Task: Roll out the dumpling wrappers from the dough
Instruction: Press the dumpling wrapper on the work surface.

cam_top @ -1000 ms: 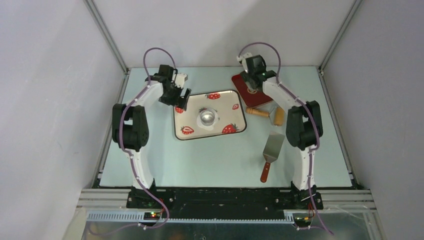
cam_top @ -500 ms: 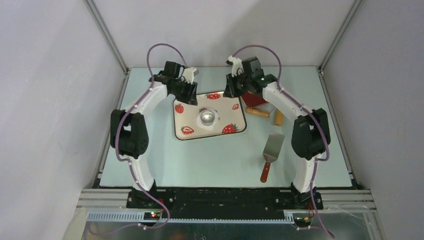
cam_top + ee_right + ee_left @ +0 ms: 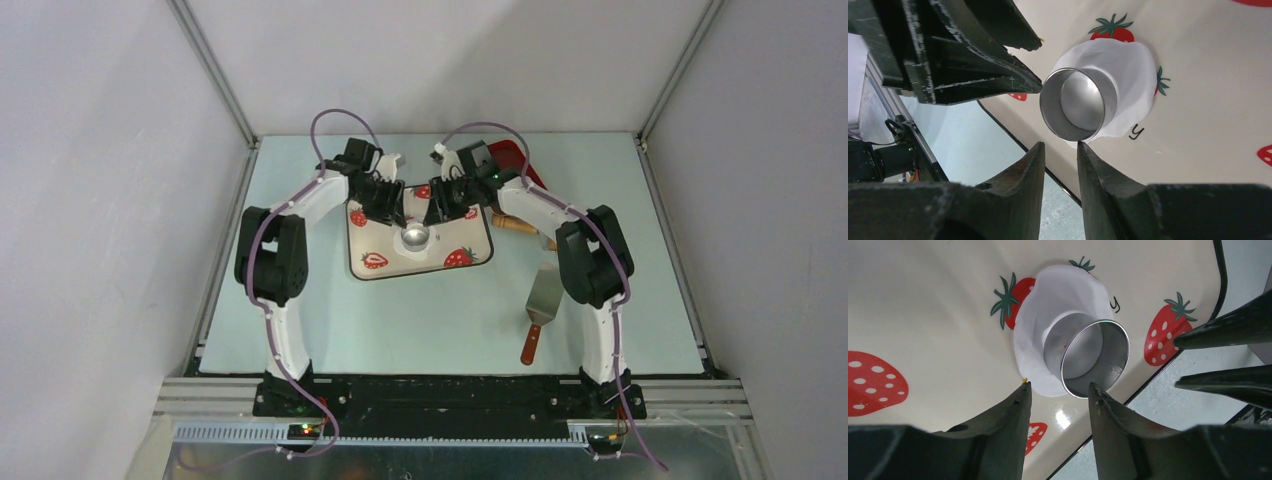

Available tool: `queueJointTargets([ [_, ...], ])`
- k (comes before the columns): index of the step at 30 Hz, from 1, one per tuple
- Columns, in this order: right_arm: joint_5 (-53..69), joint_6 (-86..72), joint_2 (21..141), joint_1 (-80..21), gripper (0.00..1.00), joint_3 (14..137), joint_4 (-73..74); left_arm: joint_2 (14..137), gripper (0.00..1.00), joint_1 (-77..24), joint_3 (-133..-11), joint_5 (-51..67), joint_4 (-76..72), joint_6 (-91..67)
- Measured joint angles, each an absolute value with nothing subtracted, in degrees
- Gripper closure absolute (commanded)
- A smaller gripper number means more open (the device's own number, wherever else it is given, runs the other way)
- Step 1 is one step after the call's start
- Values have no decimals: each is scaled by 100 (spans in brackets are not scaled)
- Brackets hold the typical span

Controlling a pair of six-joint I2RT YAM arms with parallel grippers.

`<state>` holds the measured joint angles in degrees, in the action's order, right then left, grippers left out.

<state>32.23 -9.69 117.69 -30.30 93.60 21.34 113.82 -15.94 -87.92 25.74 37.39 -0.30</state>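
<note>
We see the flat white wrapper (image 3: pixel 1030 340) lying near the middle of the strawberry tray (image 3: pixel 380 243), with a small metal cup (image 3: pixel 1088 355) standing on it. The tray sits toward the far edge of the table (image 3: pixel 420 320). Our left gripper (image 3: pixel 1058 387) hovers just beside the cup, jaws spread partway and empty. Our right gripper (image 3: pixel 1060 145) faces it from the cup's other side, jaws only narrowly apart, pinching nothing. A spatula (image 3: pixel 540 305) lies toward the table's right edge.

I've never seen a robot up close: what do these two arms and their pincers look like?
The left arm and right arm have slim white links joined by chunky black joints, with a thin purple cable looping along each. The left gripper and right gripper each end in two dark, tapering fingers.
</note>
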Motion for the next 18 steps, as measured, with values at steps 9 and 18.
queueJointTargets([
  [9,3140,-1096,12169,-3083,72,9360,2112,11391,58,-1702,-8785,2569,3691,-102],
  [18,3061,-1190,12328,-3074,79,9360,2110,11448,66,-1811,-8785,2443,3667,-113],
])
